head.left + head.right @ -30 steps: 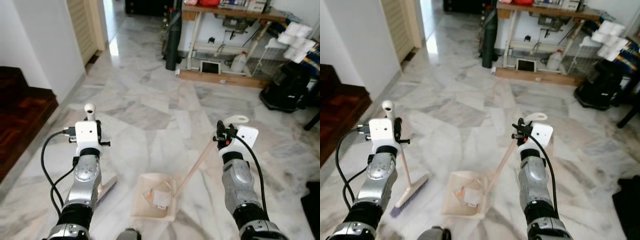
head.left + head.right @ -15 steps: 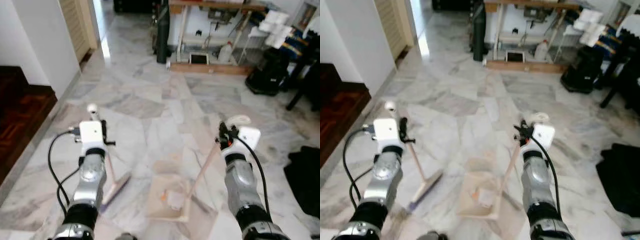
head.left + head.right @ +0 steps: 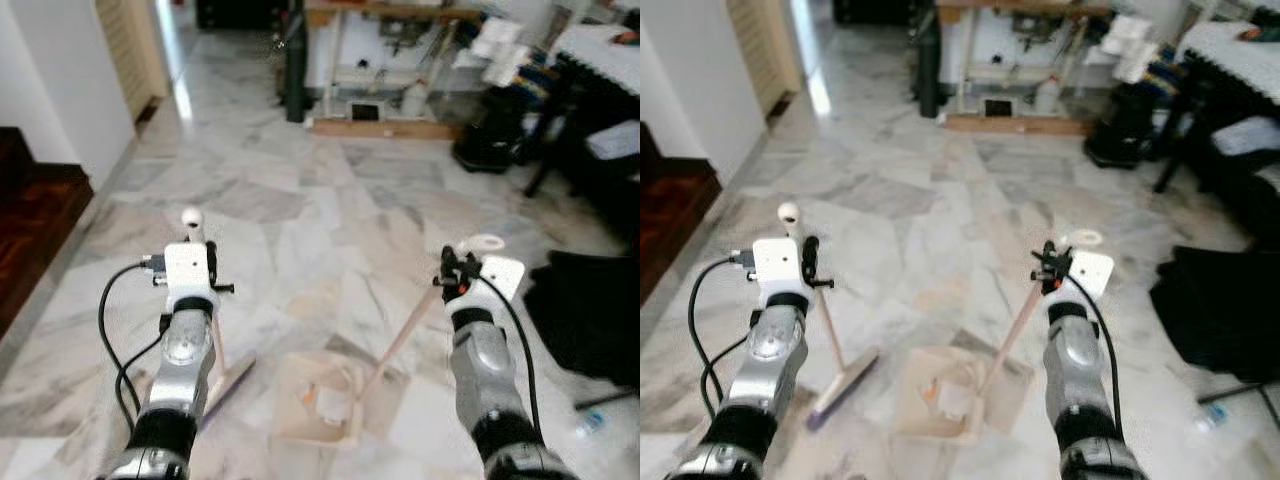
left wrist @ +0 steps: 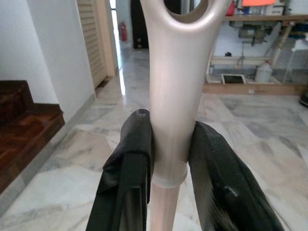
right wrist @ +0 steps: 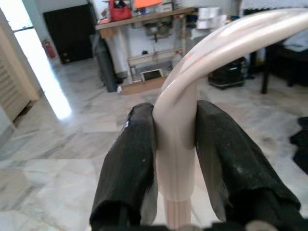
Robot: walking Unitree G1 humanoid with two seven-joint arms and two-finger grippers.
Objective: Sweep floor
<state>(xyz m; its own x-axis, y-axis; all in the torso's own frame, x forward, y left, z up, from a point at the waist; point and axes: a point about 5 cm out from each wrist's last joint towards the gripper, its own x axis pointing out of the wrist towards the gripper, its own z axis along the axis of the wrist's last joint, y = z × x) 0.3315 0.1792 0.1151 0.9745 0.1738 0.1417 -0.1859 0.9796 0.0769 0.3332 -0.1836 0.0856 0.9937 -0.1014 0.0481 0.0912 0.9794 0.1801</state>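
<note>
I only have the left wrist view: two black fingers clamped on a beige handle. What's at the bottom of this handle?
Observer: A broom head, resting on the marble floor.
Operator: And the other arm?
Observer: The right gripper is shut on the dustpan handle.
Operator: Anything in the pan?
Observer: Yes, the dustpan sits between the arms holding some scraps.

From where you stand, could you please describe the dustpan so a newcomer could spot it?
On the marble floor between the robot's arms lies the cream dustpan, its long handle rising into the right gripper. Unlike the broom beside it, it is a shallow tray holding scraps.
</note>
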